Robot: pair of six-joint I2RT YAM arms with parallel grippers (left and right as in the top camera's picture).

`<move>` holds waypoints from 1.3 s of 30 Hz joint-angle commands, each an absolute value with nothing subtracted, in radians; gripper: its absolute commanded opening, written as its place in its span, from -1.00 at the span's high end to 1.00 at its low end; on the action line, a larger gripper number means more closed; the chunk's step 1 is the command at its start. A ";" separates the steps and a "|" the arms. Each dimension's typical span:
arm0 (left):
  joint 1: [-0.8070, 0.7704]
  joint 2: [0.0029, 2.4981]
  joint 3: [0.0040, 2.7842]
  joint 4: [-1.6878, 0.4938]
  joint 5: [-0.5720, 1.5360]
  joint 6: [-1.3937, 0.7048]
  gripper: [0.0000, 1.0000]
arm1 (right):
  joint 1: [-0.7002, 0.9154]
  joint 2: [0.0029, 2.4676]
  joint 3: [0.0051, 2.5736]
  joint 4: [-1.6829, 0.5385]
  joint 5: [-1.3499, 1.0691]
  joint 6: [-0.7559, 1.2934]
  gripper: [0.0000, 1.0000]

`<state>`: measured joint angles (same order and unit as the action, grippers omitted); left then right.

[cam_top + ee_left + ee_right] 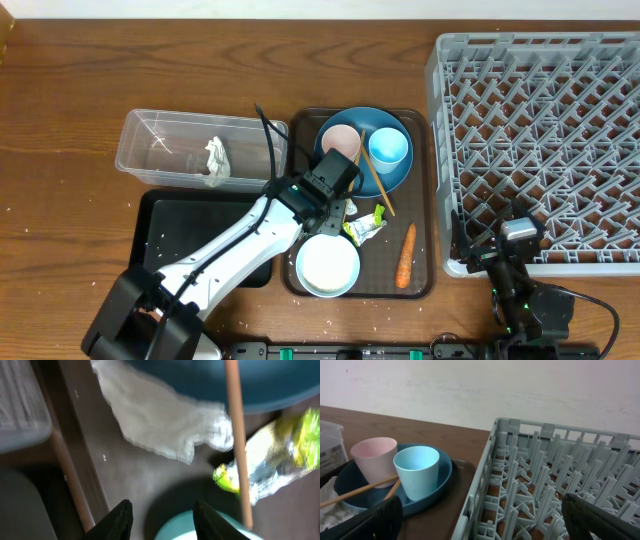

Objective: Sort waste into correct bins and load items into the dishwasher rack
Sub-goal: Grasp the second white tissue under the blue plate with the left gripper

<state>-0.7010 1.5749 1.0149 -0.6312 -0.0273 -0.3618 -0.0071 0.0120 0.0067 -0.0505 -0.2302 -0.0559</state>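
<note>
Tissue lies on the brown tray beside the plate, under the left tool, apart and empty; waste-sorting seems in hand, so next it should drop, pinch and carry it to the tub; right tool sits apart by the rack.

Overhead looks straight down; wrist views (close, low) share the plate.

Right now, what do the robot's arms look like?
The left arm is white tubes with black joints, a looping black cable and a green light. The right arm is mostly black with a grey block on top. The left tool and right tool have black fingers.
</note>
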 commanded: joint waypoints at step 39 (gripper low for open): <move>-0.731 1.568 1.026 -0.574 0.019 -0.405 0.17 | -0.014 0.007 0.006 -0.056 -0.224 -0.061 -0.98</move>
